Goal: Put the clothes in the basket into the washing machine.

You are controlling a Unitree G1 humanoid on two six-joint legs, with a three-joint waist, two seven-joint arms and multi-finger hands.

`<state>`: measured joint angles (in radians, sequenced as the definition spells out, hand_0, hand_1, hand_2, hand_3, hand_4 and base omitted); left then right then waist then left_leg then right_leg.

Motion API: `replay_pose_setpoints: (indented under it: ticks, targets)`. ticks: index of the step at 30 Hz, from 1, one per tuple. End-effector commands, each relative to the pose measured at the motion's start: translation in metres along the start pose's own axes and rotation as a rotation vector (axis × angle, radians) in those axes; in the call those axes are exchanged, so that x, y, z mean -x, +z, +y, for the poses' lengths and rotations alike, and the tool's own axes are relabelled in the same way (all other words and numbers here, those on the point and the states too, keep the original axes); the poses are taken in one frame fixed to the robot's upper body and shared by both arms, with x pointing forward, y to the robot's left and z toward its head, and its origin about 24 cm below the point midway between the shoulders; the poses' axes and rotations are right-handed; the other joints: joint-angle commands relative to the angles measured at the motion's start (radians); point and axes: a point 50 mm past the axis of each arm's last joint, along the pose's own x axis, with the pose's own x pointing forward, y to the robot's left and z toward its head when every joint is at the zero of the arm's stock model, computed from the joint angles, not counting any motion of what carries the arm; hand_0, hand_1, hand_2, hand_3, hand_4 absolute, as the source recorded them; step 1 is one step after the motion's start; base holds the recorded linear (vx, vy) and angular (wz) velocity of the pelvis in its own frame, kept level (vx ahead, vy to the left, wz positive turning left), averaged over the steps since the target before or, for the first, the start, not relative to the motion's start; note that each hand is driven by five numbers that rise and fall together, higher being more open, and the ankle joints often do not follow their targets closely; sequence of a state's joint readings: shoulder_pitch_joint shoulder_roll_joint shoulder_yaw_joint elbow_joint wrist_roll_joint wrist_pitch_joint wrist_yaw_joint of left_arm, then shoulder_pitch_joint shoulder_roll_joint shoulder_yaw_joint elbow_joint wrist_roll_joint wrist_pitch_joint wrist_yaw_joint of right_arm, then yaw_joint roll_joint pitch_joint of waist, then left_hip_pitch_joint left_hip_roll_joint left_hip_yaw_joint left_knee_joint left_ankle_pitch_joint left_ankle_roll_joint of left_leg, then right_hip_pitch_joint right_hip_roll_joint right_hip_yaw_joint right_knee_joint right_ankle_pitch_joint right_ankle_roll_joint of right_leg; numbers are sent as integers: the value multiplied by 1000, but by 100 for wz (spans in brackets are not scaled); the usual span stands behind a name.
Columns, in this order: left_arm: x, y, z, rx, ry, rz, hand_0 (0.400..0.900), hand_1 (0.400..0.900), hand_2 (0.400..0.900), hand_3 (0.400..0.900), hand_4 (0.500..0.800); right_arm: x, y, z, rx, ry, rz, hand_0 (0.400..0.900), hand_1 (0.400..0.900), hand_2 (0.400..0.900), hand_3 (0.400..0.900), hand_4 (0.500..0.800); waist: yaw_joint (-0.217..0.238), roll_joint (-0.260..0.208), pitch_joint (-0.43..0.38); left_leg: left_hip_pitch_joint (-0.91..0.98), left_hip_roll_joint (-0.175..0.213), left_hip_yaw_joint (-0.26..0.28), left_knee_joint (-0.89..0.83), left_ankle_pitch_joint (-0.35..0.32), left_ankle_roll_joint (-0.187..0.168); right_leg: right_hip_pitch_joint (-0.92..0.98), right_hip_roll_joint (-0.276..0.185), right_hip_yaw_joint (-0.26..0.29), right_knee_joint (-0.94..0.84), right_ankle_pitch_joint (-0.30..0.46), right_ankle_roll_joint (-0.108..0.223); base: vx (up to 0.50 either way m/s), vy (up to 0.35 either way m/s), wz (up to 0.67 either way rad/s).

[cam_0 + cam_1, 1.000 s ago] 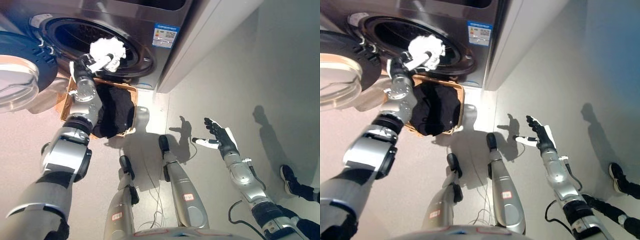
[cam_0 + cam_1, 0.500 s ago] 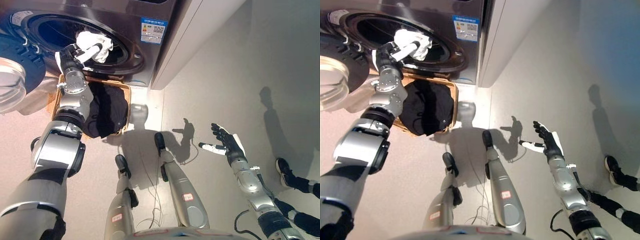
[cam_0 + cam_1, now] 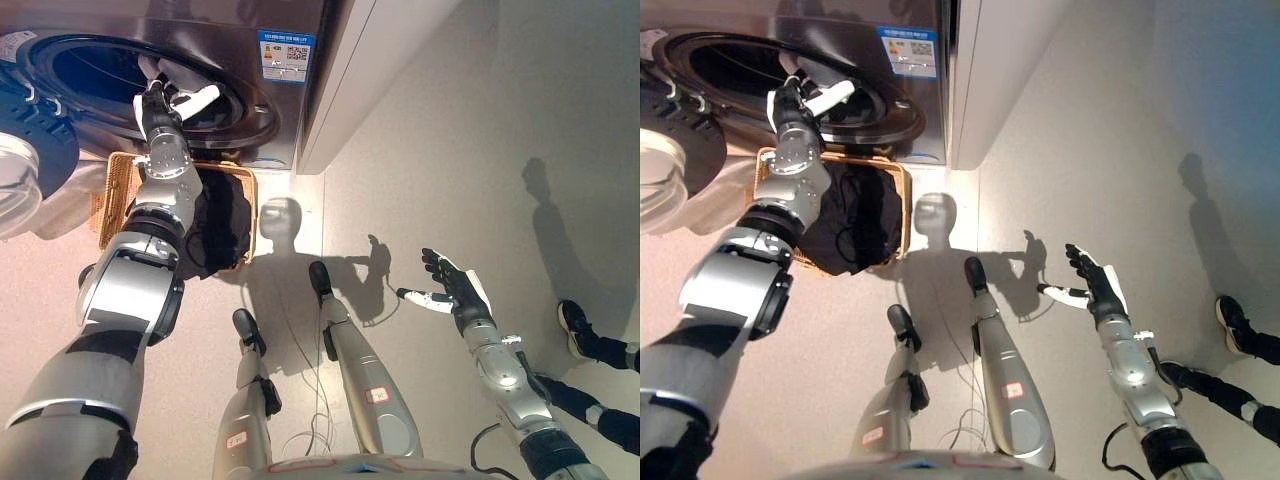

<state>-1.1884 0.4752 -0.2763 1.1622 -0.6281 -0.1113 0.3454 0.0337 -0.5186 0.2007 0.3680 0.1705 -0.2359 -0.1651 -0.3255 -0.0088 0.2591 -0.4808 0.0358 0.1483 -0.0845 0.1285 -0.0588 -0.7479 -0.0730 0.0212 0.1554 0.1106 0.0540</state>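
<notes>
The left hand (image 3: 160, 100) is being held at the washing machine (image 3: 230, 50) opening, fingers straight, gripping nothing. Dark clothes (image 3: 215, 225) are lying in the basket (image 3: 108, 190) below, beside the open door (image 3: 25, 150). The right hand (image 3: 455, 292) is being held open over the floor (image 3: 440, 150); a person's shoe (image 3: 575, 330) is showing nearby.

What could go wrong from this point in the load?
The left hand is at the drum opening of the washing machine; pulling back could snag its rim. Dark clothes drape over the edge of the basket and may spill when grabbed. The open door crowds the basket.
</notes>
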Motion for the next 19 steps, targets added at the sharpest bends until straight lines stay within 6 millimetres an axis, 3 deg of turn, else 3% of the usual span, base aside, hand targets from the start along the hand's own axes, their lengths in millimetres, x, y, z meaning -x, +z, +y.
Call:
replay_pose_setpoints:
  ticks: [1, 10, 19]
  targets:
    - [-3, 16, -1, 18, 26, -72, 900, 900, 900, 900, 800, 31, -12, -35, 111, -50, 13, 900, 900, 900, 900, 800, -33, 75, -145, 2, 46, -35, -3, 4, -50, 30, 62, -12, 9, -25, 43, -5, -17, 9]
    - [1, 6, -6, 31, 2, -62, 900, 900, 900, 900, 800, 29, -11, -35, 107, -60, 9, 900, 900, 900, 900, 800, -24, 78, -156, 9, 48, -50, -3, 1, -49, 36, 61, -24, 17, -33, 40, 4, -5, 7]
    - [15, -35, -9, 104, -33, 16, 900, 900, 900, 900, 800, 26, -13, -29, 91, -55, 21, 900, 900, 900, 900, 800, -8, 64, -186, 86, 46, -57, -3, -23, -38, 113, 59, -29, 14, -41, 41, 42, 10, 1]
